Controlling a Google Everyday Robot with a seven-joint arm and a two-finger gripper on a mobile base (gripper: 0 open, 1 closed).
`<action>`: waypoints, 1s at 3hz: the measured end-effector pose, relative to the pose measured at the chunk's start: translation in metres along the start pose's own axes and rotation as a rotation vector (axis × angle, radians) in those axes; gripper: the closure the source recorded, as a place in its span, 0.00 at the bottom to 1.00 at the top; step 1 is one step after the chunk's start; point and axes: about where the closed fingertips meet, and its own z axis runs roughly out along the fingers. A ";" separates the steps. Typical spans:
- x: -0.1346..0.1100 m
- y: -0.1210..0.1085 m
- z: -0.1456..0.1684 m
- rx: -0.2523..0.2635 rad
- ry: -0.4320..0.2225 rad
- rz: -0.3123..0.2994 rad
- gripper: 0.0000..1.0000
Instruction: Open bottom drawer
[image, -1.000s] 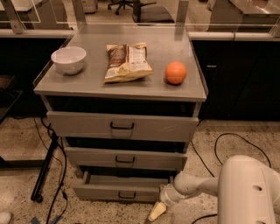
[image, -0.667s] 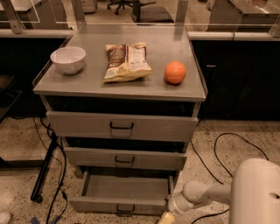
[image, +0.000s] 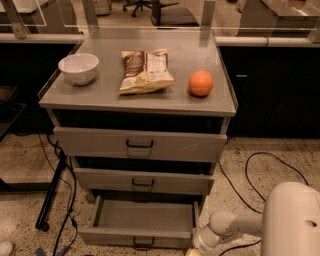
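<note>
The bottom drawer (image: 142, 216) of the grey metal cabinet stands pulled well out, showing its plain grey tray. Its short front (image: 115, 238) with a small dark wire handle (image: 143, 244) lies near the picture's lower edge. The two taller drawer fronts above it, the top drawer (image: 139, 144) and the middle drawer (image: 142, 181), are closed. My white arm (image: 235, 223) reaches in from the lower right. My gripper (image: 194, 251) is at the drawer's front right corner, mostly cut off by the lower edge.
On the cabinet top (image: 100, 95) sit a white bowl (image: 78, 68), a snack bag (image: 145, 70) and an orange (image: 201, 83). Black cables (image: 260, 170) lie on the speckled floor at the right. A dark stand leg (image: 52, 192) slants at the left.
The bottom drawer has slid much farther out toward the camera. My arm and gripper have drawn back and down to the lower right with it.
</note>
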 end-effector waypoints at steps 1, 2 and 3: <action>-0.002 0.001 -0.003 0.000 0.000 0.000 0.00; 0.058 0.050 -0.032 -0.036 0.029 0.049 0.00; 0.098 0.099 -0.055 -0.072 0.050 0.095 0.00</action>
